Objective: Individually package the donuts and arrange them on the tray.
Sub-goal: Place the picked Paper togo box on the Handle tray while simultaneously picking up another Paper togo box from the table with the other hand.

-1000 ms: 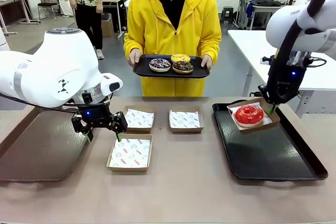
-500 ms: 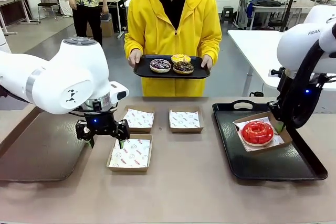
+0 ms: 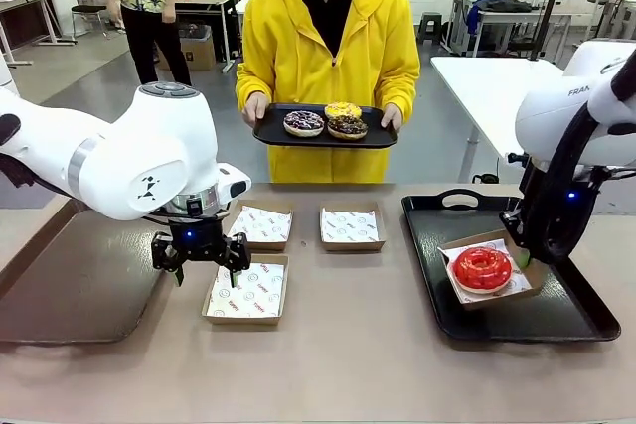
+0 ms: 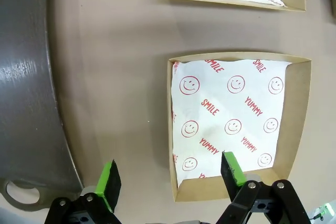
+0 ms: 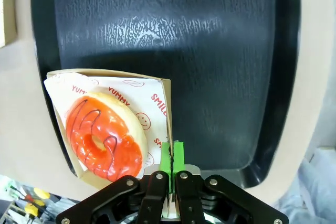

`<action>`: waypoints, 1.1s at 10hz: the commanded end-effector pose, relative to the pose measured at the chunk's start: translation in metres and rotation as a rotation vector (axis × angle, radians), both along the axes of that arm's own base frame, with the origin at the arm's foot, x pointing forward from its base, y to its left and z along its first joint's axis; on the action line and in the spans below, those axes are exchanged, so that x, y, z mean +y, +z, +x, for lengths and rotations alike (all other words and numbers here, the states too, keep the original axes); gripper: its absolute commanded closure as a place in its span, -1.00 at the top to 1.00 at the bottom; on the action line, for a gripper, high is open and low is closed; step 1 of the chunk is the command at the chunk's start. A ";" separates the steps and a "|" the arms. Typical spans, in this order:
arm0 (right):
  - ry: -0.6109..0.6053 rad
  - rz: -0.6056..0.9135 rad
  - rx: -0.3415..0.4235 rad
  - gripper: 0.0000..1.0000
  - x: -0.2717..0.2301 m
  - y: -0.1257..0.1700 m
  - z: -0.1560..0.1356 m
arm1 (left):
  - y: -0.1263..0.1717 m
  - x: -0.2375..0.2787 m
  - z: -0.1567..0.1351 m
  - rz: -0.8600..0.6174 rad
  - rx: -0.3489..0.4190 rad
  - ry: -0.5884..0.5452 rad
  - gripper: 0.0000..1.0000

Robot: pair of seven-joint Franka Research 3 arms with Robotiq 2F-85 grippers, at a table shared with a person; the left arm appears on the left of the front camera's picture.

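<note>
I see R gripper [image 5: 171, 153] clamped on box [image 3: 494, 238] w/ red donut [image 3: 482, 267] over tray [image 3: 556, 320]; L gripper [image 4: 170, 170] spread wide, empty, above spare box [image 4: 294, 108].

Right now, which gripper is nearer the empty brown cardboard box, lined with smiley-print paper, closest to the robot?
Left. The left gripper hovers open over one edge of the empty box; the right gripper, far off, is shut on the filled box holding the glossy red donut.
</note>
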State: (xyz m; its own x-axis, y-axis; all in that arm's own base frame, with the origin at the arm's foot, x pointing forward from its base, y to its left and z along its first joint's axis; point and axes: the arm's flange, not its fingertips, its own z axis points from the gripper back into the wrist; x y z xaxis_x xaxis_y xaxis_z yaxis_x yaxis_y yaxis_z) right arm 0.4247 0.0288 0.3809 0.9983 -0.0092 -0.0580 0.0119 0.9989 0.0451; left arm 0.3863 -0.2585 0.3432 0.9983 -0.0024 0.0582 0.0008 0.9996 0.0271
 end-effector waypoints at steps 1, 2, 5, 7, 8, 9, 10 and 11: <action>-0.018 0.017 0.000 -0.98 0.011 -0.009 0.005 | -0.008 -0.010 0.003 0.011 -0.031 0.007 1.00; -0.015 0.020 0.011 -0.98 0.012 -0.013 0.006 | -0.013 -0.010 0.004 0.009 -0.024 0.009 1.00; -0.010 0.033 0.016 -0.98 0.017 -0.020 0.010 | -0.021 -0.007 0.007 -0.013 -0.026 0.013 1.00; 0.005 0.048 0.010 -0.75 0.018 -0.020 0.009 | -0.019 -0.004 0.007 -0.031 -0.036 -0.002 -0.14; 0.017 0.053 0.016 0.22 0.018 -0.021 0.009 | -0.019 -0.002 0.008 -0.043 -0.037 0.003 -0.17; 0.011 0.054 0.018 0.45 0.018 -0.021 0.009 | -0.018 -0.001 0.007 -0.049 -0.036 0.003 -1.00; 0.007 0.053 0.018 1.00 0.018 -0.020 0.009 | -0.017 -0.002 0.007 -0.049 -0.035 0.002 -1.00; 0.003 0.054 0.017 1.00 0.018 -0.020 0.009 | -0.016 -0.001 0.007 -0.054 -0.036 0.005 -1.00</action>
